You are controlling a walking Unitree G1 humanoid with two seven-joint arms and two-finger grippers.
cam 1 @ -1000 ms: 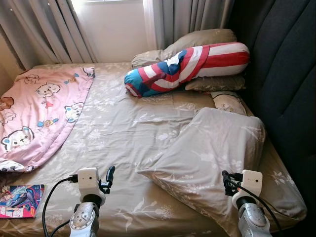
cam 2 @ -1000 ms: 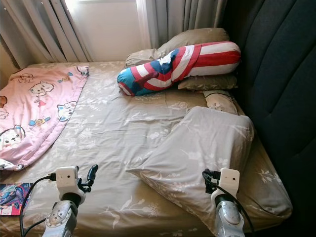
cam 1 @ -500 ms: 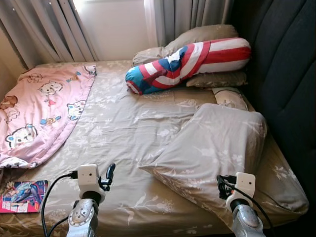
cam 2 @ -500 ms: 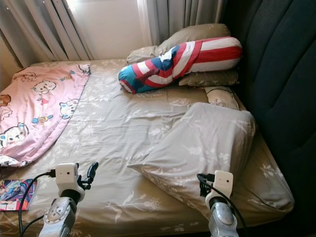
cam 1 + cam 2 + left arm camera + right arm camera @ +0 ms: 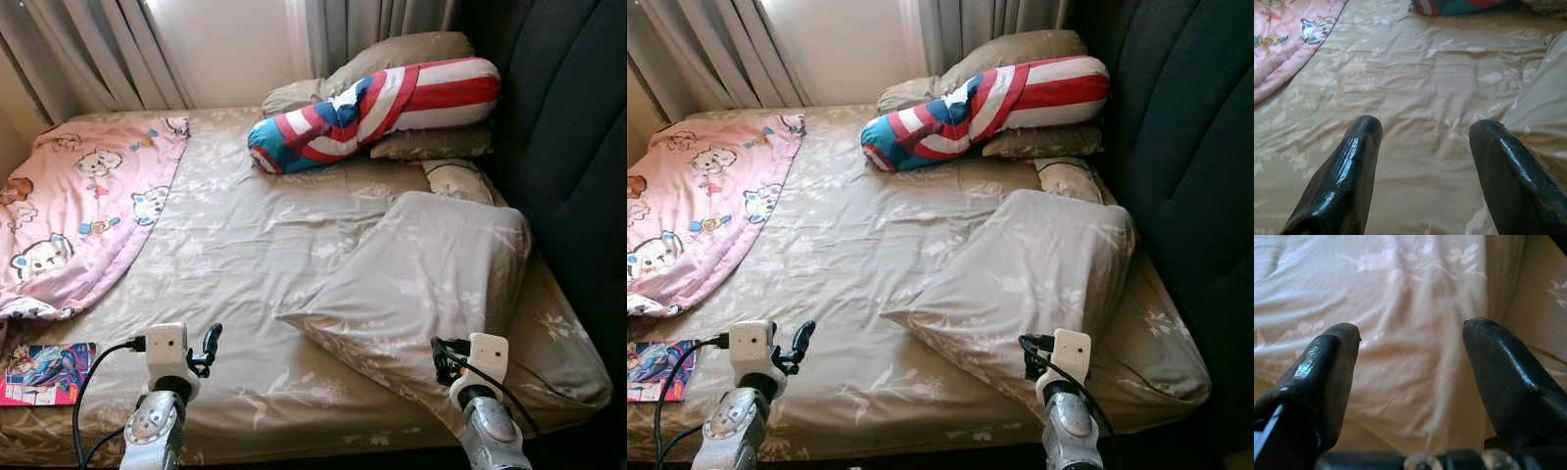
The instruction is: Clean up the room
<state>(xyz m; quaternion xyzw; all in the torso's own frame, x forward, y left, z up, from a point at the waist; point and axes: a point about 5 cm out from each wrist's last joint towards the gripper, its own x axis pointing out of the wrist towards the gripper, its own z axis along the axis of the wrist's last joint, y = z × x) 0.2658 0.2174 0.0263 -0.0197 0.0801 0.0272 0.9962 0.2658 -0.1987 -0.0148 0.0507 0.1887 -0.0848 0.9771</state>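
**Bed still a mess, nothing in hand yet**

Going left to right: a comic book (image 5: 41, 373) lies at the bed's near edge, beside the bunched pink blanket (image 5: 78, 211). My left gripper (image 5: 1422, 147) hangs spread wide and empty over the sheet (image 5: 245, 255). My right gripper (image 5: 1410, 362), equally wide and empty, points at the skewed grey pillow (image 5: 431, 284). I judge the tidying barely begun.

Beige floral sheet (image 5: 245, 255) & pillow (image 5: 431, 284); pink teddy-print blanket (image 5: 78, 206); red/white/blue striped bolster (image 5: 372, 108); my fingers (image 5: 1342, 181) glossy black.
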